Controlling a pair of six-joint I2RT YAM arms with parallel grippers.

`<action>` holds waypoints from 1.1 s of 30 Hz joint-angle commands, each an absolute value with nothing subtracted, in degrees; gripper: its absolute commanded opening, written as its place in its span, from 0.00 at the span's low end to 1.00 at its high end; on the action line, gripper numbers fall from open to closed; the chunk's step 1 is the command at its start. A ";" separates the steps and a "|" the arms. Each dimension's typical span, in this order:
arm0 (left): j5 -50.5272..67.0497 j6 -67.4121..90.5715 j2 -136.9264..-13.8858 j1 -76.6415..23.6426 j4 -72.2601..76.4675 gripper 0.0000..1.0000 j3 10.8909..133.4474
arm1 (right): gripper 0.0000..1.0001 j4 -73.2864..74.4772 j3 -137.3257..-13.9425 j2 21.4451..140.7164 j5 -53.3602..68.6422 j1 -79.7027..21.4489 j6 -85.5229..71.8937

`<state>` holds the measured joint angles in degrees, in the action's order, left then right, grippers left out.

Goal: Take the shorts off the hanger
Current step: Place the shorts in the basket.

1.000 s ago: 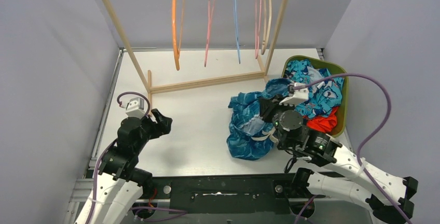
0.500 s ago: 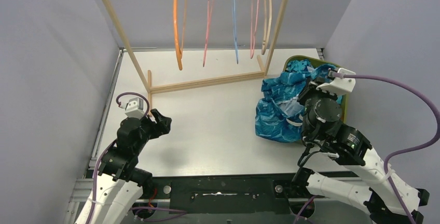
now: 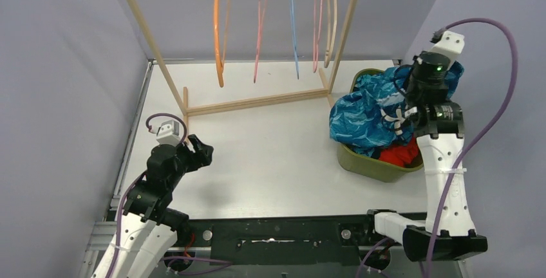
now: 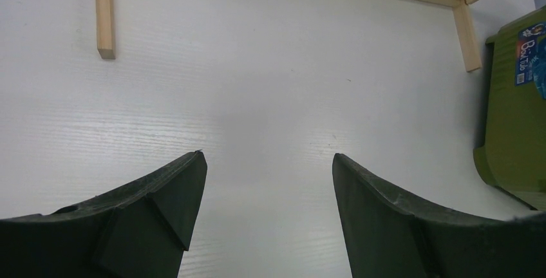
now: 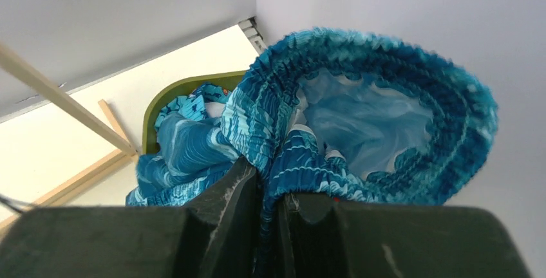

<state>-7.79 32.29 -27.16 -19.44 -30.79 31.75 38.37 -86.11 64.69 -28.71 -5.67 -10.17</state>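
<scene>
The teal leaf-print shorts (image 3: 364, 114) hang bunched over the green tub (image 3: 373, 165) at the right. My right gripper (image 3: 407, 107) is raised above the tub and shut on their gathered waistband. In the right wrist view the fingers (image 5: 267, 175) pinch the elastic band of the shorts (image 5: 360, 117), which loops open above them. Orange-red shorts (image 3: 399, 154) lie in the tub under the teal pair. Several hangers on the rail hang bare: orange (image 3: 220, 27), pink (image 3: 259, 27), blue (image 3: 293, 27). My left gripper (image 3: 201, 151) stands open and holds nothing, above the white table at the left (image 4: 267, 162).
The wooden rack's base bar (image 3: 257, 102) crosses the back of the table, and one foot (image 4: 104, 14) points toward my left arm. The tub (image 4: 512, 123) sits against the right wall. Grey walls close in both sides.
My right arm has lifted the teal shorts off the middle of the table and carried them right and back, over the tub. The left arm has not moved.
</scene>
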 commanded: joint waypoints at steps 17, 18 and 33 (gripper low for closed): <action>-8.82 31.29 -26.39 -18.24 -27.24 0.72 32.07 | 0.00 42.74 -111.30 72.89 14.36 19.48 -17.15; -8.73 31.25 -26.37 -18.22 -27.25 0.72 32.08 | 0.00 42.93 -111.31 72.68 14.22 19.51 -17.07; -8.44 31.14 -26.31 -18.02 -26.90 0.72 31.95 | 0.03 40.08 -69.25 67.75 17.49 19.49 -15.75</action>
<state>-8.75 32.25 -26.61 -18.48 -30.59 31.75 42.92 -75.94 65.89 17.41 19.14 -16.19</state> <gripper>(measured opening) 0.714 0.119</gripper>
